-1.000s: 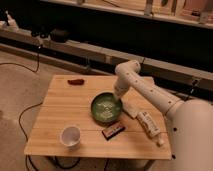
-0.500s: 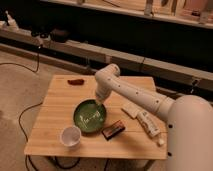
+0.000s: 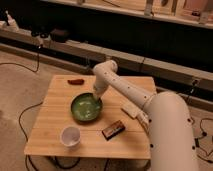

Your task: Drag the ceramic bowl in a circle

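Observation:
The ceramic bowl (image 3: 86,108) is a wide, shallow, glossy green dish near the middle of the wooden table (image 3: 52,131). My gripper (image 3: 95,96) reaches down from the white arm (image 3: 122,87) and meets the bowl's far right rim. The gripper's tip is partly hidden at the rim.
A small white cup (image 3: 70,135) stands in front of the bowl to the left. A dark bar-shaped packet (image 3: 113,129) lies in front to the right. A reddish-brown item (image 3: 76,81) lies at the back. A pale packet (image 3: 130,111) lies beside my arm at right.
The bowl and my gripper have moved left across the table and then slightly away from the front edge. The cup and the packets have stayed put.

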`<state>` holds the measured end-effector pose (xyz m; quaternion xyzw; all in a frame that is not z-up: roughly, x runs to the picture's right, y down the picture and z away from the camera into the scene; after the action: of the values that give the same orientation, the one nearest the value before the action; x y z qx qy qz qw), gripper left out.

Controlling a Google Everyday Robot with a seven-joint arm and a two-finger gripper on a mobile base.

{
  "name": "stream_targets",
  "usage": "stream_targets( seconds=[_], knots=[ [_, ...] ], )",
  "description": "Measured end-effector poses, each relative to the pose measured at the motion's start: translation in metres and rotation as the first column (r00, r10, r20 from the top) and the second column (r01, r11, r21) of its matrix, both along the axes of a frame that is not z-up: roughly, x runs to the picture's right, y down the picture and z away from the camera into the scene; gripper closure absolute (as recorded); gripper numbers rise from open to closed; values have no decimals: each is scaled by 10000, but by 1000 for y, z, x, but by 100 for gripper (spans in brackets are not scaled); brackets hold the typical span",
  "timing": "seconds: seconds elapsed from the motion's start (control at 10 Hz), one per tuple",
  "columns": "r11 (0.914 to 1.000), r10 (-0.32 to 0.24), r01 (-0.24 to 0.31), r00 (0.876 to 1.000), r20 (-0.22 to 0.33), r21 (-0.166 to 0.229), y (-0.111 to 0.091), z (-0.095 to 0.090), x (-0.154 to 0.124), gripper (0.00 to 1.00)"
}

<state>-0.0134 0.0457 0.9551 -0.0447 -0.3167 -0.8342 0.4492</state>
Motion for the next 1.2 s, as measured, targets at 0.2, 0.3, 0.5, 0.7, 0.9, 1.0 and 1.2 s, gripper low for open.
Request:
stream_targets(
  seconds=[0.2, 0.3, 0.5, 0.7, 0.9, 1.0, 1.2],
  knots=[
    [9983, 577, -578, 9966, -583, 13, -13, 9, 34, 100],
    [9971, 761, -762, 9939, -796, 16, -15, 9, 49, 100],
    [9964, 818, -834, 9921, -954, -133, -7, -1, 74, 100],
    [9986, 292, -319, 9975, -647, -423, 14, -19, 77, 100],
    [9977, -270, 263, 9996, -94, -619, 34, -40, 62, 100],
    [9966, -503, 511, 9986, 144, -652, 40, -45, 51, 100],
    [9947, -816, 852, 9947, 622, -568, 43, -51, 24, 100]
  ],
)
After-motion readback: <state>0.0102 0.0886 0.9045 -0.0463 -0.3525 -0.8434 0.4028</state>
